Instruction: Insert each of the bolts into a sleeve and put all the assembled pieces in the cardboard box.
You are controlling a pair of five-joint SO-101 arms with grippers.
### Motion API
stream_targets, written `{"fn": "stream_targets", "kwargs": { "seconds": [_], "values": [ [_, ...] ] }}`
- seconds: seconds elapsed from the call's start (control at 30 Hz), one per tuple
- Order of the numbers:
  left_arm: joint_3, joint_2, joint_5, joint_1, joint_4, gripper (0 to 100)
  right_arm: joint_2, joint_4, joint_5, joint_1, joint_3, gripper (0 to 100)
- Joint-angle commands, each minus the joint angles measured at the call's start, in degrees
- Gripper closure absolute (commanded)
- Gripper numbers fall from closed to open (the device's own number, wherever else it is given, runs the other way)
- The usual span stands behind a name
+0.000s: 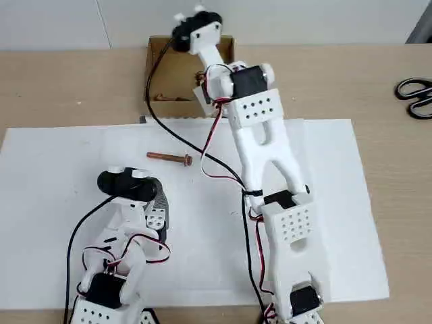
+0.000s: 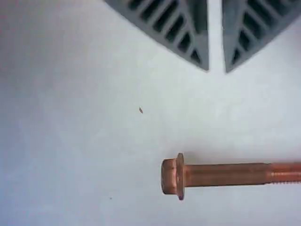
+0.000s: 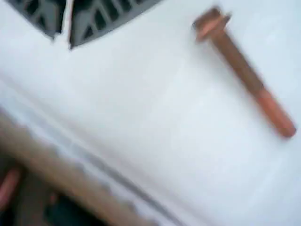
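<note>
A copper bolt [image 1: 169, 157] lies alone on the white paper [image 1: 61, 202], its flanged head toward the right. In the left wrist view the bolt [image 2: 225, 175] is a short way beyond my left gripper [image 2: 215, 68], whose grey fingers [image 2: 188, 33] are shut with nothing between them. The left gripper [image 1: 160, 206] hovers low over the paper, nearer the front than the bolt. My right gripper [image 1: 202, 89] hangs at the front wall of the cardboard box [image 1: 162, 61]. It is shut and empty [image 3: 68, 40], with the bolt [image 3: 244, 70] off to one side. A copper piece [image 1: 172, 98] lies inside the box.
Black scissors [image 1: 415, 96] lie on the wooden table at the far right. The right arm's long white links [image 1: 263, 155] stretch across the paper from the front edge to the box. Red and black cables [image 1: 216, 162] trail near the bolt.
</note>
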Motion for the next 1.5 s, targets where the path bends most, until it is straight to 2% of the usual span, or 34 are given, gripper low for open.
{"fn": "stream_targets", "kwargs": {
  "seconds": [0.0, 0.23, 0.57, 0.7, 0.87, 1.0, 1.17, 1.47],
  "values": [
    [-0.3, -0.4, 0.0, -0.4, 0.4, 99, -1.5, 5.7, -4.4, 1.8, -3.4, 99.5],
    [-0.3, -0.4, 0.0, -0.4, 0.4, 99, -5.1, 6.0, -13.0, 5.3, 4.7, 99.5],
    [-0.3, -0.4, 0.0, -0.4, 0.4, 99, -25.9, 5.7, -30.1, 5.7, 34.5, 99.5],
    [-0.3, -0.4, 0.0, -0.4, 0.4, 99, -29.9, 5.6, -38.4, 5.8, 45.0, 99.5],
    [-0.3, -0.4, 0.0, -0.4, 0.4, 99, -32.6, 5.6, -44.5, 7.8, 54.3, 99.5],
    [-0.3, -0.4, 0.0, -0.4, 0.4, 99, -32.9, 5.6, -47.8, 8.5, 61.5, 99.5],
    [-0.3, -0.4, 0.0, -0.4, 0.4, 99, -33.1, 5.6, -48.1, 10.5, 67.9, 99.5],
    [-0.3, -0.4, 0.0, -0.4, 0.4, 99, -33.2, 5.1, -48.1, 19.3, 68.0, 99.5]
  ]
}}
